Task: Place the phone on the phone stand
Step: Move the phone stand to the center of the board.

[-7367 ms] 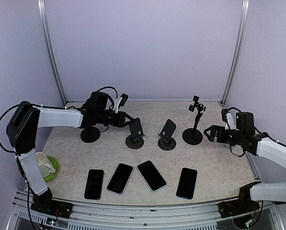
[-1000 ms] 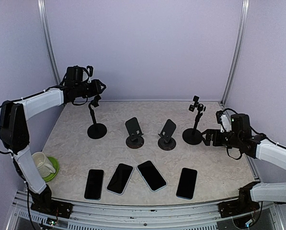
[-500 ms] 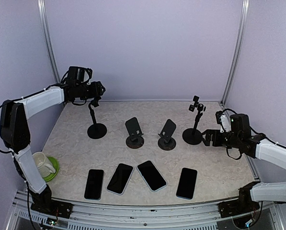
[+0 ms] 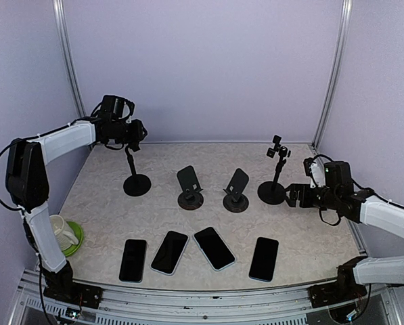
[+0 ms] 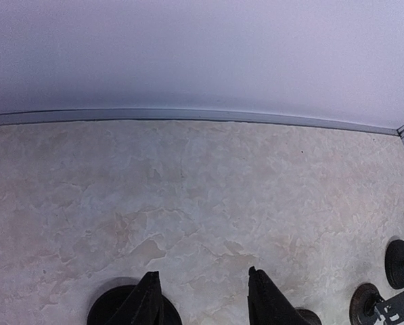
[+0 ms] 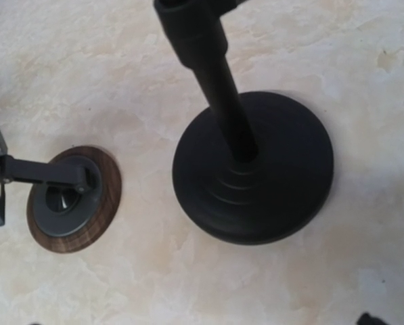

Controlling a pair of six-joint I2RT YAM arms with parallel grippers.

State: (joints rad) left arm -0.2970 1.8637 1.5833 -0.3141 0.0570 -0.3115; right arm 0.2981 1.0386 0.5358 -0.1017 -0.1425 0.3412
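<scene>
While all four phones [image 4: 214, 248] lie flat in a row at the near side of the table [image 4: 100, 203], well apart from both sets of jaws and held by neither, the two arms attend to the stands instead. The left gripper [image 4: 135, 134] hangs high at the top of the left pole stand [image 4: 137, 184]. Its wrist view shows the fingers [image 5: 149, 301] apart with only bare table between them and the stand's round base low beside the left finger, so nothing is clamped. That pose looks like work on the stand's head, readying it for a phone, rather than a reach for one. The right gripper [image 4: 293, 192] sits low, just beside the base of the right pole stand [image 6: 256, 176], whose pole rises straight ahead of the jaws. Its fingers barely show in its own view, but they stand wide apart with nothing between them, probably so they can take the base or steady it. Two tilted stands [image 4: 190, 183] sit between the two grippers, plates leaning back toward the far wall, faces turned to the phones. The task seems hardly begun: a phone has yet to be picked up, and either arm must first come back toward the near row.
</scene>
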